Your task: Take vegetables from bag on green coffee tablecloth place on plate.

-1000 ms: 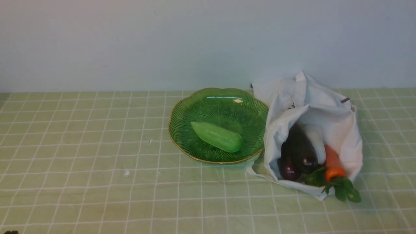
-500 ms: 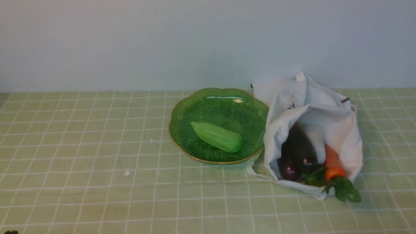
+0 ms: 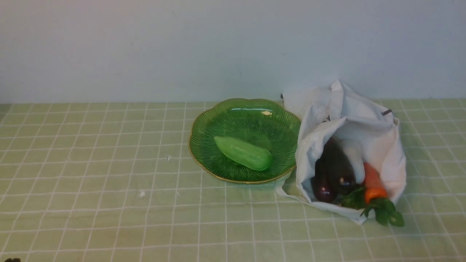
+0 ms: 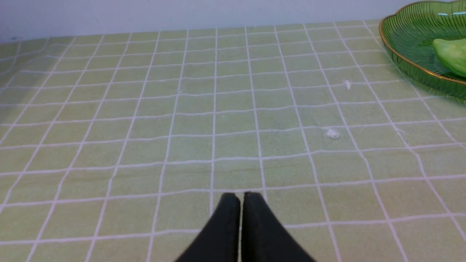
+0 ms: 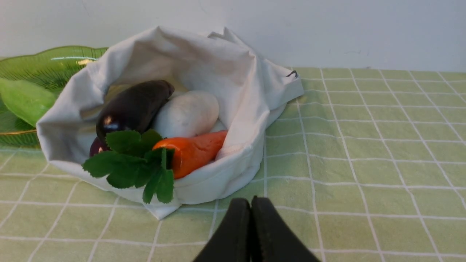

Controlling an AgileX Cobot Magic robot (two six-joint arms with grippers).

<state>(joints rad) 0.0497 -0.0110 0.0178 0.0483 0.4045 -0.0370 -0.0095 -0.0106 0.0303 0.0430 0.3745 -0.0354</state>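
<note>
While the cucumber [image 3: 243, 153] waits on the plate [image 3: 233, 109]:
my right gripper [image 5: 251, 203] and left gripper [image 4: 240, 198], both pressed closed and empty, are above the table.

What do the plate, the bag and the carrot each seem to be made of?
Plate: likely glass, translucent green, with glossy highlights, ribs and a gold rim.
Bag: soft white cloth, matte, creased and slumped in folds.
Carrot: probably plastic, given its smooth, shiny orange skin; its leaves look flat and artificial.
</note>
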